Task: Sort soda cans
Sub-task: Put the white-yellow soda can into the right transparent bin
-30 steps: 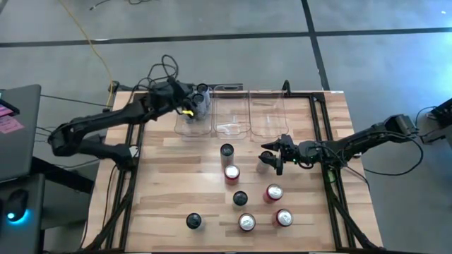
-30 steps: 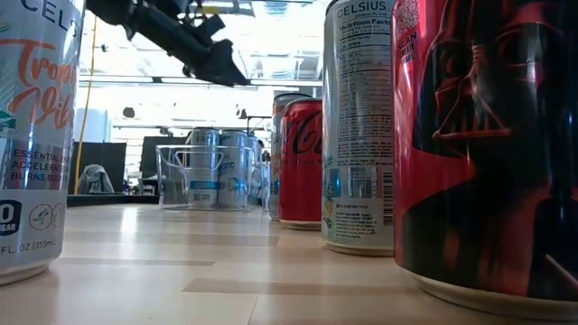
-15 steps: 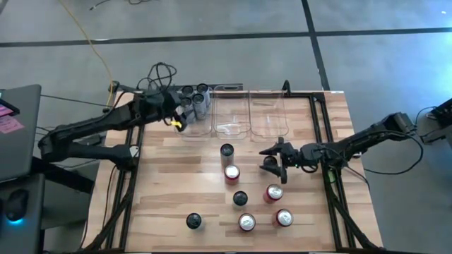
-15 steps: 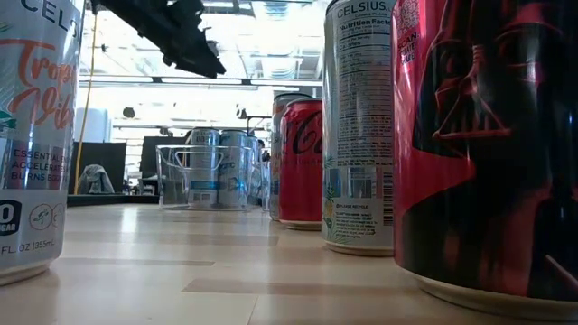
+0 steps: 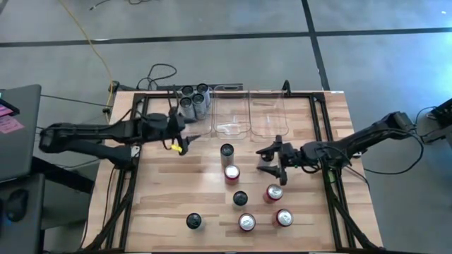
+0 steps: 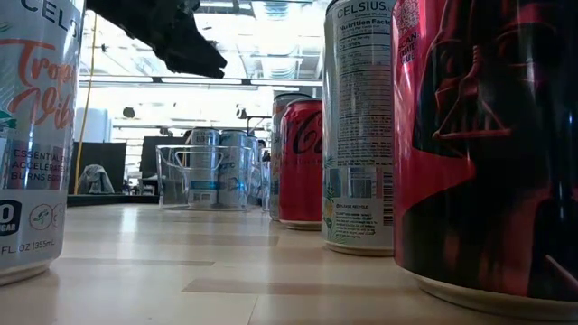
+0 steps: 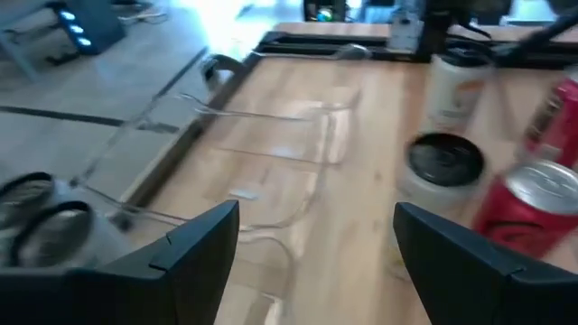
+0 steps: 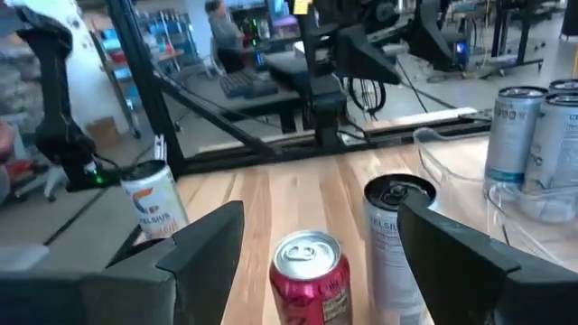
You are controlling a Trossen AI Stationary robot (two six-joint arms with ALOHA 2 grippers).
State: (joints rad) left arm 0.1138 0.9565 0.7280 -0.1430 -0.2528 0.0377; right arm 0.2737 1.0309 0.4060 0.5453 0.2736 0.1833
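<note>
While four silver cans [image 5: 193,99] sit in the left bin [image 5: 181,121], both grippers hang open and empty. Left gripper [image 5: 176,139] is beside that bin, right gripper [image 5: 267,158] near the red can [image 5: 232,173].

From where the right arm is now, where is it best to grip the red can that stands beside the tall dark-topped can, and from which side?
Grip the red can around its round side wall, at mid height, coming level from the right hand's side. It stands upright, and the dark-topped can stands close behind it, so fingers probably fit best on its two free flanks.
</note>
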